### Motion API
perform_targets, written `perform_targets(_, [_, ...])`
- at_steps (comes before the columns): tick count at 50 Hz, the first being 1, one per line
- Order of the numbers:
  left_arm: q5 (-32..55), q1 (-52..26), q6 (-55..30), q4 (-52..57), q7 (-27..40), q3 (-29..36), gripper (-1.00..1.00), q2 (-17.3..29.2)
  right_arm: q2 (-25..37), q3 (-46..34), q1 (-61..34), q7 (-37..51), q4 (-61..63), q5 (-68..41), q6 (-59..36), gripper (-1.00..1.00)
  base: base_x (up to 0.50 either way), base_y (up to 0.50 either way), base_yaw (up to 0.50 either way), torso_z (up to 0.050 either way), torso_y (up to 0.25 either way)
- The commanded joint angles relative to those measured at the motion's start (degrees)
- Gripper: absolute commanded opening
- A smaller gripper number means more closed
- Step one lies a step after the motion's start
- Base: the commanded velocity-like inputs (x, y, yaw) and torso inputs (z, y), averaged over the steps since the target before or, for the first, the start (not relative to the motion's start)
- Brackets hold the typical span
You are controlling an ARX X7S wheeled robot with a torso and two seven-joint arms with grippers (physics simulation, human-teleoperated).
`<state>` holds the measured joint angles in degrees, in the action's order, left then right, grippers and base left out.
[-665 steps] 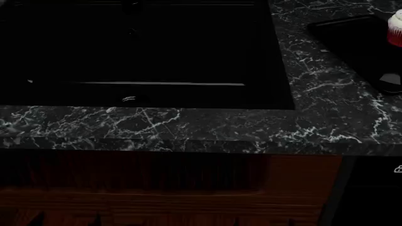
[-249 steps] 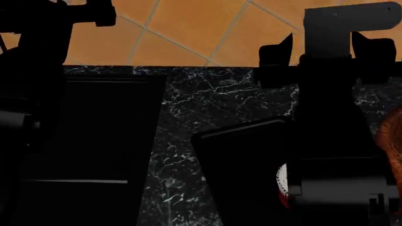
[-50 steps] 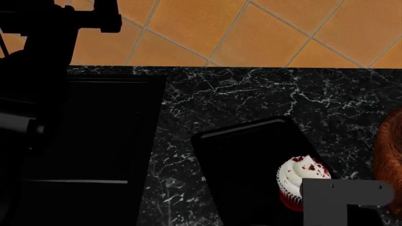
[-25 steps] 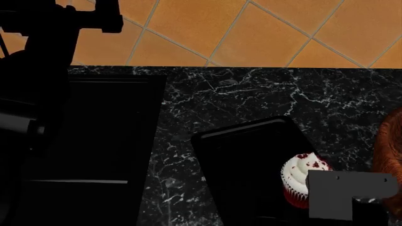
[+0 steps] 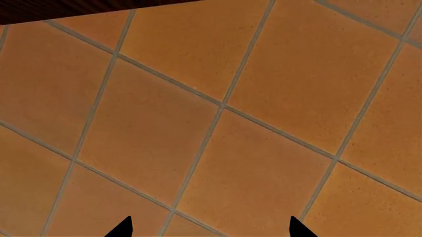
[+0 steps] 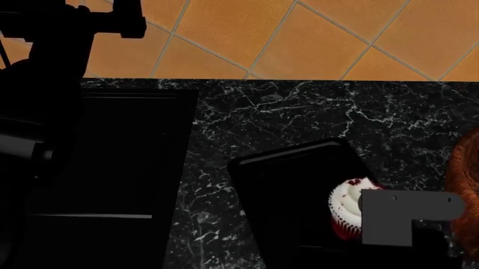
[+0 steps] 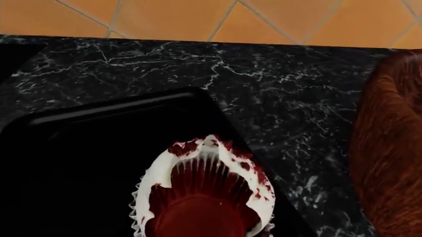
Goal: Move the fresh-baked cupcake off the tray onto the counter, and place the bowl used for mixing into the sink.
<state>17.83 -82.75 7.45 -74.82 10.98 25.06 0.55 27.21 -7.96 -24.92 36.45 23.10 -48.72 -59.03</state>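
The right gripper (image 6: 408, 224) is gripping the tilted cupcake (image 7: 204, 195) at the tray (image 6: 288, 190) edge beside the bowl (image 7: 389, 143), and 1 loose grasp risks toppling the cupcake onto the counter (image 6: 299, 112).

Glossy black tray (image 7: 99, 148), veined marble-look counter (image 7: 264, 84), grainy reddish wood bowl (image 7: 389, 143), ribbed paper-like cupcake (image 7: 204, 192) wrapper.

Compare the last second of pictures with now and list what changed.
The cupcake is still tilted over the tray; the right wrist view shows its wrapper's underside. The right arm's grey bracket has shifted up and left over it. The bowl, sink, counter and left arm look unchanged.
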Motion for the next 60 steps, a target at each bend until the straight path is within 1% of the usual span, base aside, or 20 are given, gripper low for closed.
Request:
perform_targets(1, [-3.45,0.61,1.09,0.0,0.58,-0.87,1.0,-0.18,-0.14,0.95,0.09,-0.64,1.45,-2.48,0.24,-1.0,0.0,0.0,0.0,0.0,0.0])
perform_targets(7, [-3.38,0.66,1.53,0.01,0.5,-1.0,1.0,-0.2,0.66,2.32,-0.36,2.97,6.91,-6.06,-3.87,-1.0,0.0,0.0,0.0,0.0,0.0])
perform_targets(14, [-2.25,0.4,1.09,-0.01,0.86,-1.45,1.0,-0.3,1.22,5.59,-3.05,9.55,13.79,-14.13,-11.0,-1.0,0.0,0.0,0.0,0.0,0.0])
perform_targets(22, [-2.74,0.31,0.55,-0.06,2.84,-1.17,1.0,-0.25,1.46,6.9,-6.4,13.81,16.18,-19.28,-15.17,-1.0,0.0,0.0,0.0,0.0,0.0])
perform_targets(29, [-2.69,0.23,0.2,-0.06,2.81,-1.59,1.0,-0.26,1.44,7.71,-9.9,16.18,16.13,-22.48,-17.02,-1.0,0.0,0.0,0.0,0.0,0.0])
perform_targets(41, [-2.51,-0.05,0.02,-0.05,2.53,-1.54,1.0,-0.32,1.42,4.8,-20.09,14.32,9.91,-20.47,-17.46,-1.0,0.0,0.0,0.0,0.0,0.0])
perform_targets(42, [-2.43,0.19,0.37,-0.04,2.25,-1.6,1.0,-0.27,2.09,-0.86,-28.68,7.73,1.32,-13.05,-14.22,-1.0,0.0,0.0,0.0,0.0,0.0])
perform_targets(43, [-2.49,0.21,0.4,-0.05,2.26,-1.59,1.0,-0.25,2.24,-2.11,-30.5,6.42,-1.01,-11.66,-13.45,-1.0,0.0,0.0,0.0,0.0,0.0])
perform_targets(52, [-2.56,0.16,0.22,-0.04,2.02,-1.68,1.0,-0.3,2.43,-4.97,-34.15,3.38,-6.3,-8.51,-11.74,-1.0,0.0,0.0,0.0,0.0,0.0])
perform_targets(53, [-2.5,0.16,0.26,-0.04,1.96,-1.67,1.0,-0.3,2.23,-4.64,-35.98,3.7,-7.43,-8.91,-12.75,-1.0,0.0,0.0,0.0,0.0,0.0])
perform_targets(56, [-2.41,0.06,0.12,-0.03,1.98,-1.59,1.0,-0.29,2.21,-5.8,-36.12,2.04,-9.31,-7.36,-10.9,-1.0,0.0,0.0,0.0,0.0,0.0])
perform_targets(57, [-2.41,0.06,0.13,-0.03,1.97,-1.55,1.0,-0.29,1.73,-6.29,-38.83,1.72,-11.15,-7.32,-11.89,-1.0,0.0,0.0,0.0,0.0,0.0])
perform_targets(60, [-2.38,0.06,0.19,-0.03,1.94,-1.46,1.0,-0.27,1.37,-8.31,-41.32,-0.76,-14.88,-5.25,-10.25,-1.0,0.0,0.0,0.0,0.0,0.0])
